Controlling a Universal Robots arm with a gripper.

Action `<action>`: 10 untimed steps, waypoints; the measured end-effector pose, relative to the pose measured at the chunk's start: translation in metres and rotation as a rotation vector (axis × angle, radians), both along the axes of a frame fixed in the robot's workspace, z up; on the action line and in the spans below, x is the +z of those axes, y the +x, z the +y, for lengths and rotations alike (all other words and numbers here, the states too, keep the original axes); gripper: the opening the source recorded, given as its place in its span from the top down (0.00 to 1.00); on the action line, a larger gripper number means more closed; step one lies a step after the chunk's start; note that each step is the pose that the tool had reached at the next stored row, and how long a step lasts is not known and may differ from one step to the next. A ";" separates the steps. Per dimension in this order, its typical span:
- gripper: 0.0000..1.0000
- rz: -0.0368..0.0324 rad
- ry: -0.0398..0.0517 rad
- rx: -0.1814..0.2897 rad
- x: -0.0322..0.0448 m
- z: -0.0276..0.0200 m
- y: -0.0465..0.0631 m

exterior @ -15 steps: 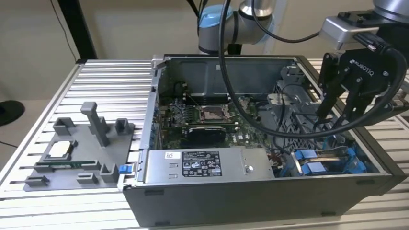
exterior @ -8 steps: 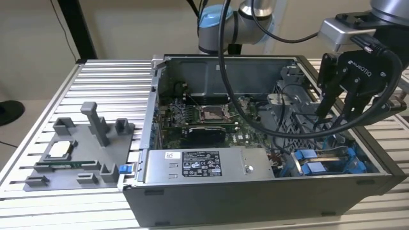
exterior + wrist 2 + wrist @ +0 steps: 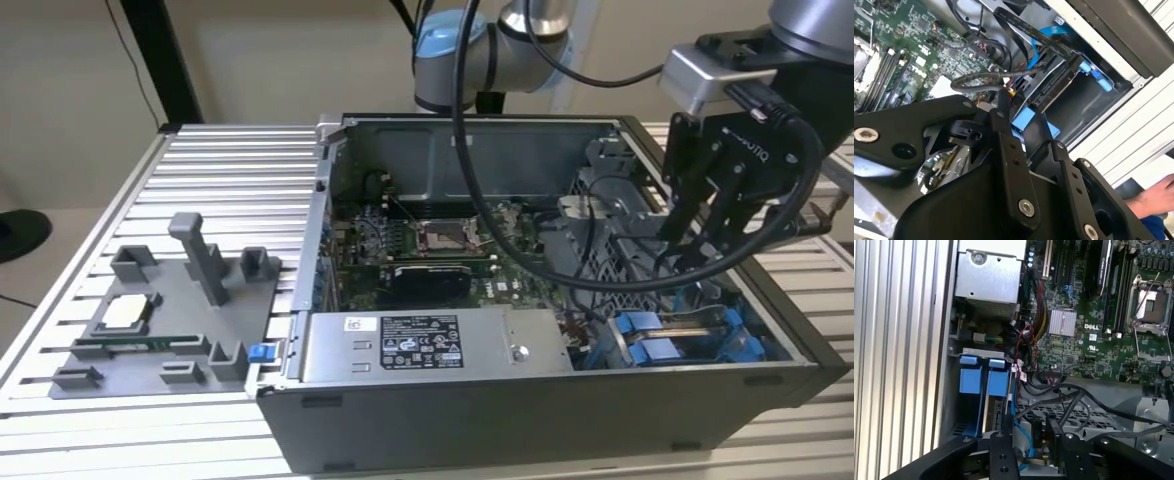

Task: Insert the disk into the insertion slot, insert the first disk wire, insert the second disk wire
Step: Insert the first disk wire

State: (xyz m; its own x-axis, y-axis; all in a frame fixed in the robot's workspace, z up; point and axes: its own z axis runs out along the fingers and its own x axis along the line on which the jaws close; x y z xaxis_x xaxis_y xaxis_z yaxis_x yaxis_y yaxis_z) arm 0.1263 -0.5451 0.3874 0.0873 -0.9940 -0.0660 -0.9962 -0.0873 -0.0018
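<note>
1. In the exterior view the computer case (image 3: 534, 420) stands nearest, its top open. The power supply box (image 3: 427, 345) lies just inside the near rim and takes up that edge from the exterior view's left corner to about the middle.
2. Next to it, toward the exterior view's right, is the insertion slot (image 3: 983, 351). The disk (image 3: 996, 415) sits in it on edge, held in its blue carrier, with two blue tabs at the slot's mouth. A tangle of thin red and black leads (image 3: 1024, 347) fills the narrow gap between the box and the slot.
3. The gripper (image 3: 707, 235) hangs inside the case opening, just above the slot and close to the wall on the exterior view's right. That leaves little room on that side. It is not clamped on anything.
   - A braided black wire (image 3: 979, 77) ends right at its tip.
   - A blue wire (image 3: 1016, 425) runs along the disk's edge beneath it.
4. Farther in, the motherboard (image 3: 400, 240) lies flat and uncovered, with open space above it.
5. Behind it are the case's far wall (image 3: 467, 150) and the arm's joints (image 3: 454, 45).
6. Outside the case there are bare table slats (image 3: 227, 160) on the exterior view's left around a grey fixture (image 3: 174, 320). In the second wrist view a person's hand (image 3: 1149, 200) rests beyond the case wall.
</note>
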 end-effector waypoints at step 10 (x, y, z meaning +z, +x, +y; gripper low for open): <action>0.00 -0.0076 0.0466 0.000 0.0001 -0.0005 0.000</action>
State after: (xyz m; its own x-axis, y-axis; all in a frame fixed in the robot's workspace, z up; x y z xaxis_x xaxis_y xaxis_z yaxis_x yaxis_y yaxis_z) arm 0.1263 -0.5455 0.3875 0.0879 -0.9899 -0.1115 -0.9961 -0.0869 -0.0135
